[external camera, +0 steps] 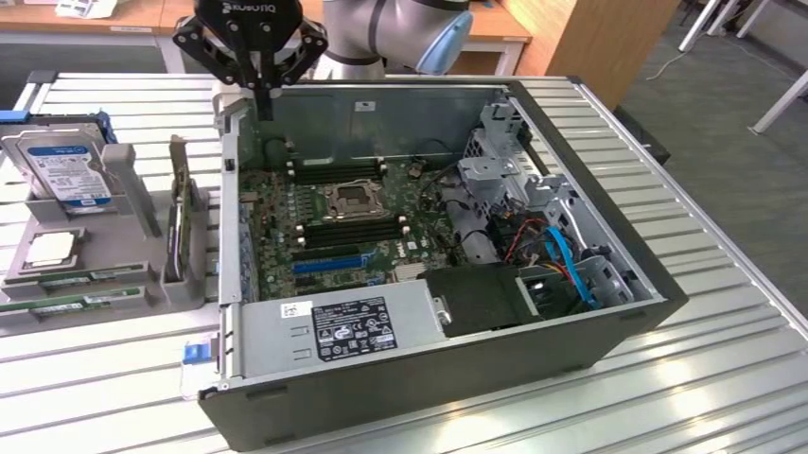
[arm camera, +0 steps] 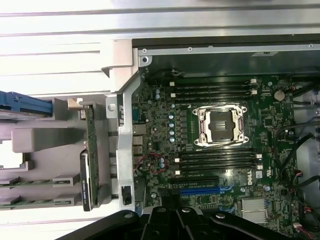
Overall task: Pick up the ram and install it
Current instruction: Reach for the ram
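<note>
gripper (external camera: 265, 111) fingers pressed together, nothing held, hovers | below it: open PC case (external camera: 505, 378) wall edge, motherboard (external camera: 341, 236) inside | ram (external camera: 86, 277) well apart from gripper, lying flat in grey holder (external camera: 120, 248) outside case, near hard drive (external camera: 63, 165)

The motherboard (external camera: 284, 203) was dark green with one blue slot (external camera: 335, 259); the hard drive (external camera: 61, 163) had a blue-and-white label.

Counting now: one open computer case (external camera: 505, 359), one motherboard (external camera: 272, 227), one power supply (external camera: 341, 326). On the left, one grey holder (external camera: 120, 248) carries one hard drive (external camera: 63, 165), one processor chip (external camera: 51, 248), one expansion card (external camera: 181, 227) and two ram sticks (external camera: 91, 275).
</note>
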`<state>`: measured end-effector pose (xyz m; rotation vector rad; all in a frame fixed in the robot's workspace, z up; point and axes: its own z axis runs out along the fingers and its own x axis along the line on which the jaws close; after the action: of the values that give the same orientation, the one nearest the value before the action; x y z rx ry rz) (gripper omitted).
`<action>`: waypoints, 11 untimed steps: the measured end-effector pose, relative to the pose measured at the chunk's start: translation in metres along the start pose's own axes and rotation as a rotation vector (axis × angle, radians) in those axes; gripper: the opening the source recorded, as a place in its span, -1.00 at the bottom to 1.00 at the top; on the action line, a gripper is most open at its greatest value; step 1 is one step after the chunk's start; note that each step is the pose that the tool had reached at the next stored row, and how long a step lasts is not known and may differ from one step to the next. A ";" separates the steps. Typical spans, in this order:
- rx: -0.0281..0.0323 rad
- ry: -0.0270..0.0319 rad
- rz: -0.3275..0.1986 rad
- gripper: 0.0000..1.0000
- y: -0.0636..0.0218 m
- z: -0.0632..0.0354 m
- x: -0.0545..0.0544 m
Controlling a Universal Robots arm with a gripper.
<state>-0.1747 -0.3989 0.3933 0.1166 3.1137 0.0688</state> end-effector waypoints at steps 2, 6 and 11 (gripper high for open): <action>-0.0001 -0.0001 0.000 -0.80 -0.0001 0.0000 0.002; 0.0000 0.0000 0.000 -0.80 -0.0004 -0.0001 0.005; -0.0001 0.0000 0.000 -0.80 -0.0007 -0.0002 0.010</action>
<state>-0.1843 -0.3988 0.3933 0.1166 3.1137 0.0689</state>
